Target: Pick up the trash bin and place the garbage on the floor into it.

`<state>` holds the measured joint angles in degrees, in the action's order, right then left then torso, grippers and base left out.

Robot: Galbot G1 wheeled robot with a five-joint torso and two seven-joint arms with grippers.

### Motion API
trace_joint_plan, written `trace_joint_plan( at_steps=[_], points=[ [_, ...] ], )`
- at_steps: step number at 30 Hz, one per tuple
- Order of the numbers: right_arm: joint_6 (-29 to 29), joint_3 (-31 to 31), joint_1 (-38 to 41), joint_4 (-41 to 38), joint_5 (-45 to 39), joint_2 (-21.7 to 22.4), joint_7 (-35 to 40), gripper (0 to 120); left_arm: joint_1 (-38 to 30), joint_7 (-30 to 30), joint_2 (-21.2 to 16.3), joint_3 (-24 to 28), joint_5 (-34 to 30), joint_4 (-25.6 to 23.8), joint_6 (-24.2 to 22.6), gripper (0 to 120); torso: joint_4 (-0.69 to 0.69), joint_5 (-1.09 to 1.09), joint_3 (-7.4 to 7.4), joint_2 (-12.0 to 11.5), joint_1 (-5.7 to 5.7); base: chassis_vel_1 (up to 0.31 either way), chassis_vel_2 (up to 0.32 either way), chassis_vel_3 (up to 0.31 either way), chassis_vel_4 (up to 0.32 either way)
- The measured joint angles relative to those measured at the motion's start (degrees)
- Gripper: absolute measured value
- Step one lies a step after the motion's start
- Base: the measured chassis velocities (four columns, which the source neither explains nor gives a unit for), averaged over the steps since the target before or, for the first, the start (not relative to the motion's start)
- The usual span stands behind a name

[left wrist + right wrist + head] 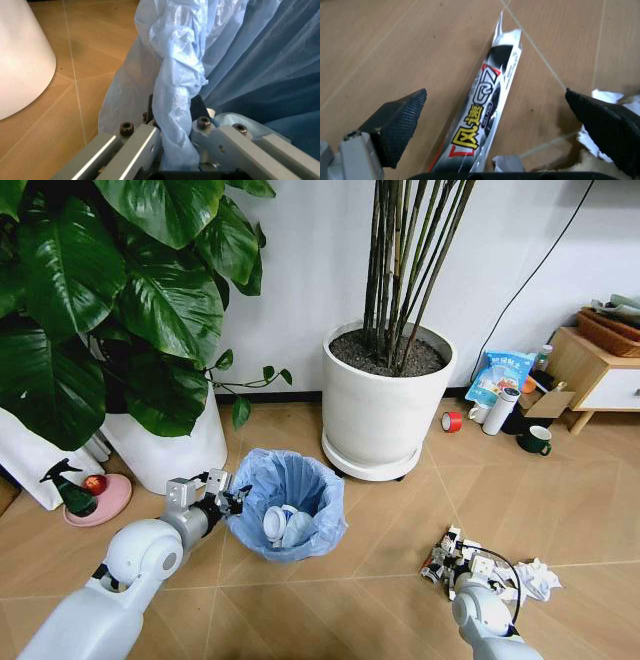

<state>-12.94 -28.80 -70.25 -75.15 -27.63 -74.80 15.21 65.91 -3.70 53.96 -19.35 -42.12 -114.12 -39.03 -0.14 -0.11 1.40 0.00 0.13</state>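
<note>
The trash bin (288,506), lined with a crinkled light-blue bag, stands on the wooden floor (560,500) with a white-blue bottle (276,522) inside. My left gripper (226,496) is at its left edge. In the left wrist view, this gripper (175,110) is shut on the bag-covered rim (175,86). My right gripper (449,557) hovers low over the litter at the lower right, beside crumpled white paper (536,580). In the right wrist view it (505,123) is open, and a silver, black and red printed wrapper (482,123) lies flat between its pads (400,120).
A big white pot (388,405) with bamboo stands just behind the bin, and a leafy plant's pot (170,448) is at the left. A green spray bottle (66,486) and pink dish (100,502) sit far left. A blue snack bag (498,375), tape roll (452,421), mug (537,440) and cabinet (600,370) are at the back right.
</note>
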Motion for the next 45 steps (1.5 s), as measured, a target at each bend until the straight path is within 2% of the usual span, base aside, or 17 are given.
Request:
trace_joint_plan(
  at_steps=[2,9,10,15,16,19,21,24,25,28,34,44,45],
  points=[
    [0.0,0.1,0.7,1.7,0.0,-0.4,-0.3,97,-0.1,0.0,0.0,0.0,0.0,0.0,0.0,0,0.00,0.00,0.00,0.0,0.00,0.000,0.000,0.000,0.000],
    [-0.1,0.5,2.3,4.5,0.0,-1.5,-0.7,72,-0.3,-0.1,0.0,0.2,-0.2,-0.1,0.0,0,0.00,0.00,0.00,0.0,0.00,0.000,0.000,0.000,0.000],
    [-0.1,0.5,2.3,4.5,0.0,-1.5,-0.7,72,-0.3,-0.1,0.0,0.2,-0.2,-0.1,0.0,0,0.00,0.00,0.00,0.0,0.00,0.000,0.000,0.000,0.000],
    [-0.1,0.4,3.4,7.0,0.0,-2.0,-0.9,49,-0.2,-0.1,-0.1,0.2,-0.3,-0.2,0.0,0,0.00,0.00,0.00,0.0,0.00,0.000,0.000,0.000,0.000],
    [-0.1,0.4,3.4,7.0,0.0,-2.0,-0.9,49,-0.2,-0.1,-0.1,0.2,-0.3,-0.2,0.0,0,0.00,0.00,0.00,0.0,0.00,0.000,0.000,0.000,0.000],
    [-0.2,0.3,3.6,7.6,0.0,-2.2,-0.9,33,-0.3,-0.1,-0.2,0.1,-0.4,-0.2,0.0,0,0.00,-0.01,0.00,0.0,0.00,0.000,0.000,0.000,0.000],
    [-0.2,0.3,3.6,7.6,0.0,-2.2,-0.9,33,-0.4,-0.2,-0.2,0.1,-0.4,-0.2,0.0,0,0.00,-0.01,0.00,0.0,0.00,0.000,0.000,0.000,0.000],
    [0.0,0.3,3.9,8.3,0.0,-2.4,-0.9,16,-0.4,-0.2,-0.2,0.1,-0.4,-0.2,0.0,0,0.00,-0.02,0.00,0.0,0.00,0.000,0.000,0.000,0.000],
    [0.0,0.3,3.9,8.3,0.0,-2.4,-0.9,16,-0.4,-0.2,-0.2,0.1,-0.4,-0.2,0.0,0,0.00,-0.02,0.00,0.0,0.00,0.000,0.000,0.000,0.000],
    [0.3,0.1,4.2,8.6,0.0,-2.6,-1.0,4,-0.4,-0.2,-0.2,0.1,-0.5,-0.3,0.0,0,0.00,0.00,0.00,0.0,0.00,0.000,0.000,0.000,0.000],
    [0.7,-0.4,3.6,5.7,0.2,-2.4,-0.8,0,-0.3,-0.3,-0.3,-0.1,-0.7,-0.4,0.0,0,-0.02,0.04,0.01,0.0,0.00,0.000,0.000,0.000,0.000],
    [0.7,1.3,-1.8,-13.7,2.3,1.7,-1.9,0,-0.1,-0.6,-0.1,-0.2,-0.6,-0.7,0.0,0,-0.01,0.01,0.00,0.0,0.00,0.000,0.000,0.000,0.000],
    [0.7,1.3,-1.8,-13.7,2.3,1.7,-1.9,0,-0.1,-0.6,-0.1,-0.2,-0.6,-0.7,0.0,0,-0.01,0.01,0.00,0.0,0.00,0.000,0.000,0.000,0.000]
  ],
)
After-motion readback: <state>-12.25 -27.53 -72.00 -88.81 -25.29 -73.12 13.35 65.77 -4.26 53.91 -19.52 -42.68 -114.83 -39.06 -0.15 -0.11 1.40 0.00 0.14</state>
